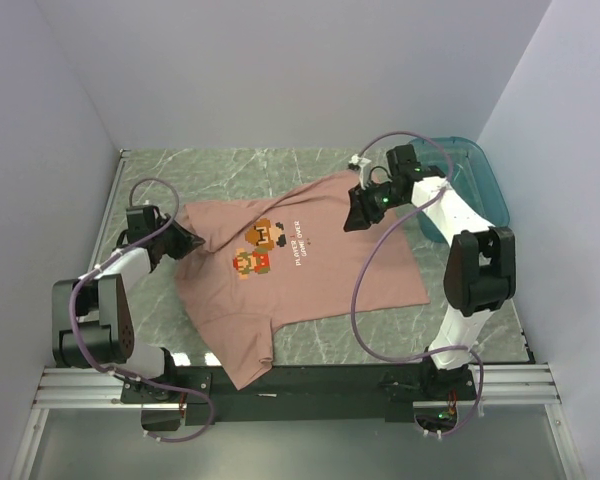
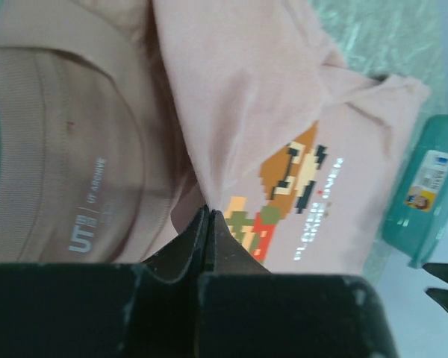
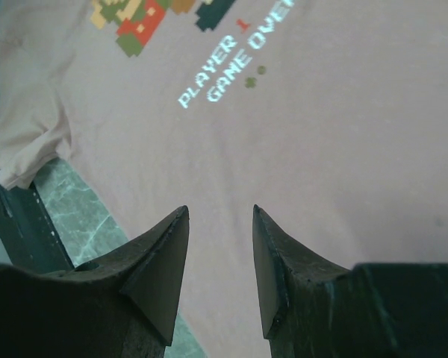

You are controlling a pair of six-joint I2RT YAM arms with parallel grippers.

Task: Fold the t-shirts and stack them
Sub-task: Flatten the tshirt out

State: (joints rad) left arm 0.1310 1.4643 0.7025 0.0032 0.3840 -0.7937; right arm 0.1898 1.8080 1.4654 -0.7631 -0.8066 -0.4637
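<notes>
One salmon-pink t-shirt (image 1: 320,275) lies spread print-up across the middle of the table, its pixel print (image 1: 263,247) near the centre. One sleeve hangs over the near table edge. My left gripper (image 1: 187,241) is at the shirt's left edge by the collar (image 2: 30,149). Its jaws are shut, and a ridge of shirt fabric (image 2: 239,89) runs up into the tips of the left gripper (image 2: 207,211). My right gripper (image 1: 361,214) is open and empty just above the shirt's far right part. In the right wrist view the right gripper (image 3: 220,212) has plain shirt fabric (image 3: 343,149) between its fingers.
A teal plastic tub (image 1: 477,180) stands at the back right behind the right arm, and it also shows in the left wrist view (image 2: 425,194). The marbled green tabletop (image 1: 230,170) is bare at the back. The black front rail (image 1: 320,380) borders the near edge.
</notes>
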